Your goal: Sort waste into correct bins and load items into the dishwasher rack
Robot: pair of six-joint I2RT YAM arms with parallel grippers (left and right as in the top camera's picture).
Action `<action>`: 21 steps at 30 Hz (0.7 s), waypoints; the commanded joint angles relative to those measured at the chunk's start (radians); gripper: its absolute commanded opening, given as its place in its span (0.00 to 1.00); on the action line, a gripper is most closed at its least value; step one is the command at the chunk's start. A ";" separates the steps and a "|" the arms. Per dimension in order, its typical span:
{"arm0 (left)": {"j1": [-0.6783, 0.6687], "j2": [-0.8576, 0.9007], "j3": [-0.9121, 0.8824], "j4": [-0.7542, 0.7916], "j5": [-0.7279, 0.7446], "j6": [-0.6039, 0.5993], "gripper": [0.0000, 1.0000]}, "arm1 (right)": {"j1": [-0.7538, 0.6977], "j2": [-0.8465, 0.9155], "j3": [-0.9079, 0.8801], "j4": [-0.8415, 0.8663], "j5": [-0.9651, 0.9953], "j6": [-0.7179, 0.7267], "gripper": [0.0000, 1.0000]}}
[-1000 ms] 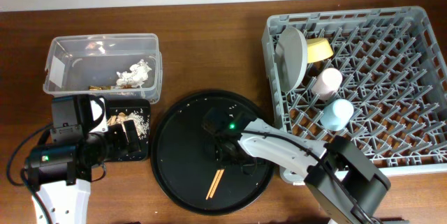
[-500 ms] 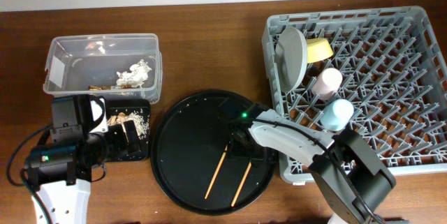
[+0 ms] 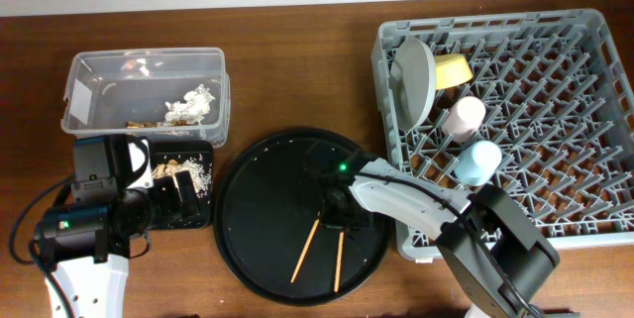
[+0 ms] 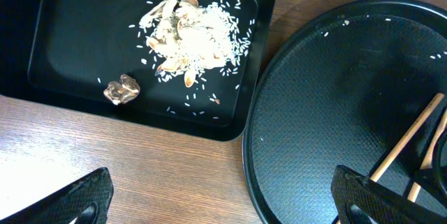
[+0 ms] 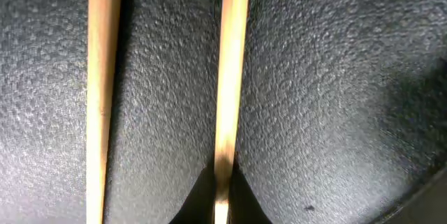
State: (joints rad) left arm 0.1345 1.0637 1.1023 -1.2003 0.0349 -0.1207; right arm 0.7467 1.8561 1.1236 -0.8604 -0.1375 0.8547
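Observation:
Two wooden chopsticks lie on the round black tray (image 3: 260,204). My right gripper (image 5: 223,182) is shut on the right chopstick (image 5: 231,70), its jaws pinching the stick's far end. The other chopstick (image 5: 102,77) lies free beside it. My left gripper (image 4: 227,202) is open and holds nothing, hovering over the shallow black tray (image 4: 70,42). That black tray holds tan food scraps (image 4: 190,32) and a small brown wrapper (image 4: 122,89). The clear tub (image 3: 109,95) holds white tissue (image 3: 192,106).
The grey dishwasher rack (image 3: 555,110) fills the right side. In its left part are the grey plate (image 3: 414,80), yellow bowl (image 3: 455,70), pink cup (image 3: 464,117) and light blue cup (image 3: 477,162). My right arm stretches from the front right across the round tray.
My right gripper has shut on one chopstick. The two chopsticks, side by side a second ago, are now apart, and the right one has swung closer to upright. The left arm has not moved.

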 commanded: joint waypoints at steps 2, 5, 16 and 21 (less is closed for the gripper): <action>0.006 -0.010 0.013 -0.005 0.011 -0.009 0.99 | -0.037 -0.036 0.116 -0.063 0.000 -0.114 0.04; 0.006 -0.010 0.013 -0.005 0.011 -0.009 0.99 | -0.113 -0.102 0.240 -0.196 0.045 -0.249 0.04; 0.006 -0.010 0.013 -0.005 0.011 -0.009 0.99 | -0.486 -0.145 0.423 -0.418 0.048 -0.711 0.04; 0.006 -0.010 0.013 -0.005 0.011 -0.009 0.99 | -0.536 -0.093 0.414 -0.417 0.048 -0.806 0.04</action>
State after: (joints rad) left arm 0.1345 1.0637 1.1019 -1.2072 0.0349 -0.1207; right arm 0.2176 1.7267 1.5436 -1.2793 -0.0944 0.1291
